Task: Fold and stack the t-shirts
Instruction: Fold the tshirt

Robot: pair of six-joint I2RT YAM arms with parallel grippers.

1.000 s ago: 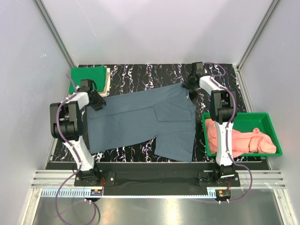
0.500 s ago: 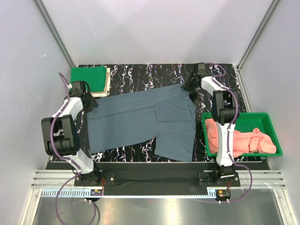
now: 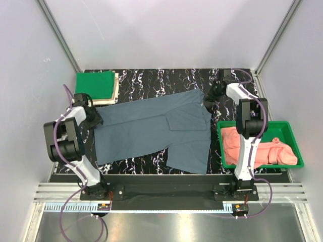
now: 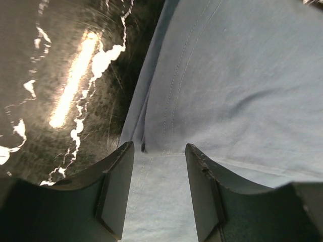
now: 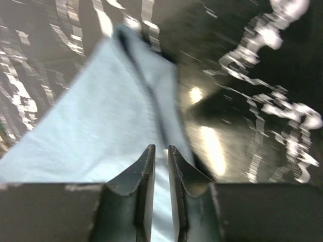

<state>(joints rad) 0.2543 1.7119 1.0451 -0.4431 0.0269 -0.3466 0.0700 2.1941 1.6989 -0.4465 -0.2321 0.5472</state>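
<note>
A blue-grey t-shirt [image 3: 151, 128] lies spread flat on the black marbled table [image 3: 151, 80]. My left gripper [image 3: 94, 118] is at the shirt's left edge; in the left wrist view it [image 4: 159, 147] is open, low over the hem [image 4: 151, 101], with cloth between the jaws. My right gripper [image 3: 210, 99] is at the shirt's far right corner; in the right wrist view it [image 5: 160, 147] is nearly shut, just above the shirt's edge, holding nothing. A folded green shirt [image 3: 94, 83] lies on a cream one at the far left corner.
A green bin [image 3: 290, 128] at the right holds a crumpled pink shirt [image 3: 257, 148]. White walls and metal posts close in the table on three sides. Bare table [image 4: 60, 75] shows left of the shirt's hem.
My left gripper has moved left and nearer, from the shirt's top left corner to its left edge. My right gripper has shifted right along the far edge. The shirt lies much the same.
</note>
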